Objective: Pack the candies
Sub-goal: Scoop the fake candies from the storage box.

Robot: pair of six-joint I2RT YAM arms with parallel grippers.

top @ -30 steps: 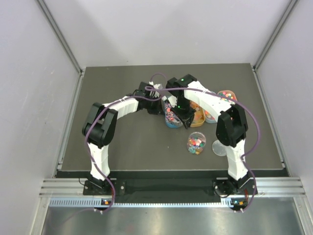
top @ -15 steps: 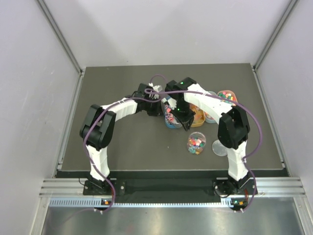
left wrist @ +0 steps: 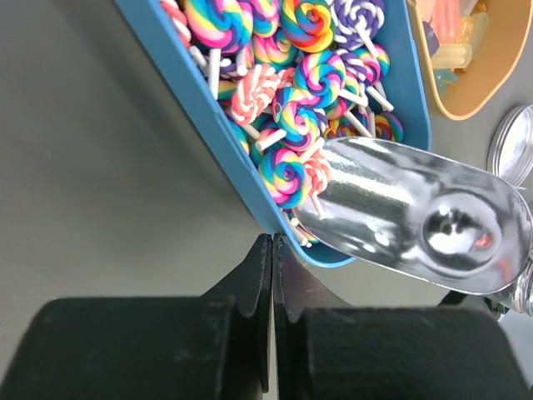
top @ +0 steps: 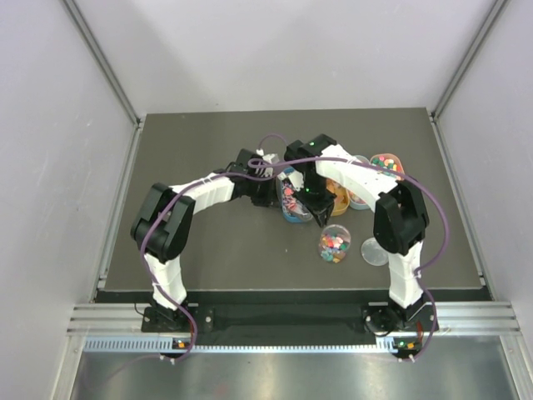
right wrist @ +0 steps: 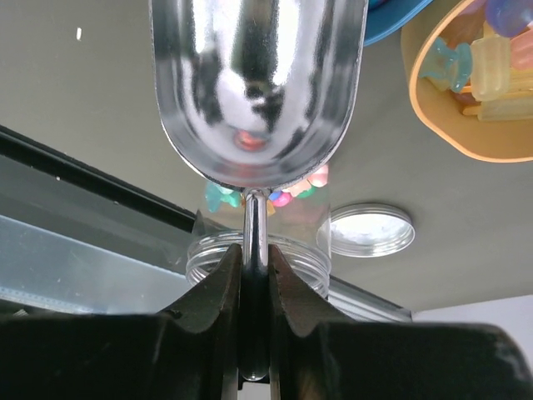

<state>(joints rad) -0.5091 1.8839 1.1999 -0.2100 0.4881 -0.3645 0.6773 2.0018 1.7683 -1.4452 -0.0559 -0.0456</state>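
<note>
Silver scoop (right wrist: 258,83): my right gripper (right wrist: 254,260) is clenched on its thin stem, and the bowl points away from me. Over the last second this gripper has moved only slightly toward the front. It now hangs at the far rim of the jar (right wrist: 310,268), which stands directly under the stem. The jar and the lid (right wrist: 371,229) have not shifted. The lid lies flat on the table (right wrist: 100,125), just right of the jar. Past the bowl on the right is the orange tray (right wrist: 433,137), and a corner of the blue tray (right wrist: 398,18) shows beyond it.

My left gripper (left wrist: 272,250) is pressed shut on nothing. It has slid toward the front alongside the blue tray, and its tips now sit just short of the near wall. I cannot tell whether they touch it. Ahead and to the right, the scoop's lip lies over that tray's corner.

Candies (right wrist: 291,196) sit in the jar as small mixed bits of pink, teal and green. The blue tray is heaped with lollipops (left wrist: 291,83), rainbow and pink swirls on white sticks. The orange tray holds gummies (right wrist: 491,58), translucent pale blue, yellow and pink.
</note>
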